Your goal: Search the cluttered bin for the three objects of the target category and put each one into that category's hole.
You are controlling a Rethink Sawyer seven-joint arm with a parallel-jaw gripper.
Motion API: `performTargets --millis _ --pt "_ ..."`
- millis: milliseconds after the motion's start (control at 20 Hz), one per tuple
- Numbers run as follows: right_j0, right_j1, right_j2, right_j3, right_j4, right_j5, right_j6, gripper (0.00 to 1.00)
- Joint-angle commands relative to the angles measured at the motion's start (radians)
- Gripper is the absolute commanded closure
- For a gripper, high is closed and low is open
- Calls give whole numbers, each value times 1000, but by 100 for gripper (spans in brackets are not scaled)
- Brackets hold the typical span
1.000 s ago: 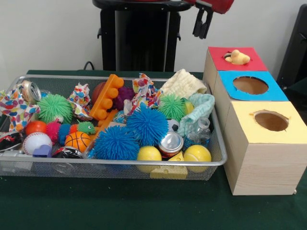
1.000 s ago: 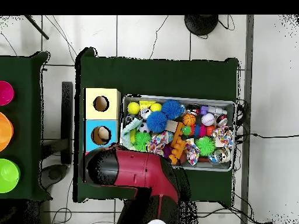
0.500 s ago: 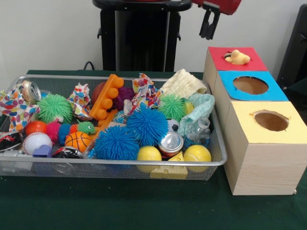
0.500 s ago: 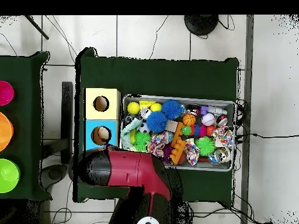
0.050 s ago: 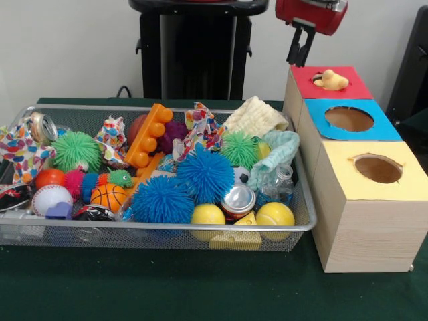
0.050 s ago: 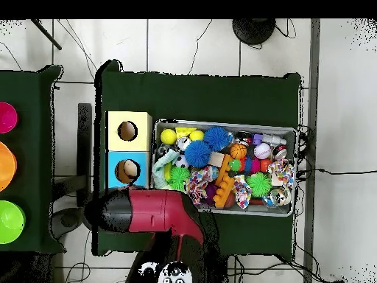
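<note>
A yellow rubber duck (image 5: 332,81) sits on the hole of the red-topped box (image 5: 349,91), the farthest of three wooden boxes. My gripper (image 5: 296,64) hangs just left of that box and above its top, closed and holding nothing. The blue-topped box (image 5: 383,131) and the yellow-topped box (image 5: 409,179) each show an open hole. Left of the boxes, the wire bin (image 5: 167,228) is packed with spiky balls, sports balls, cans, cloths and an orange brick. In the overhead view the red arm (image 6: 151,211) covers the red box and hides the gripper.
The bin (image 6: 221,122) lies right of the blue box (image 6: 114,159) and yellow box (image 6: 144,118) on the green table. A second table at the overhead view's left edge carries pink, orange and green discs (image 6: 6,166). A dark object stands at the front view's right edge.
The arm has swung toward the red box: rightward and slightly lower in the front view, leftward in the overhead view. The duck and the bin's contents have not moved.
</note>
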Motion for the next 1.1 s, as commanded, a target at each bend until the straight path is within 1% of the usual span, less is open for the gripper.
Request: performTargets --millis 50,150,450,550,650,800,1100 --pt "23 88 81 7 3 -112 143 100" --pt "35 96 79 7 13 -119 154 100" --pt "85 92 53 -16 34 -74 186 100" --pt "92 97 52 -26 40 -64 186 100" --pt "95 111 54 -29 45 -77 187 100" --pt "106 139 58 -19 57 -126 200 100" --pt "119 149 57 0 70 -153 196 100"
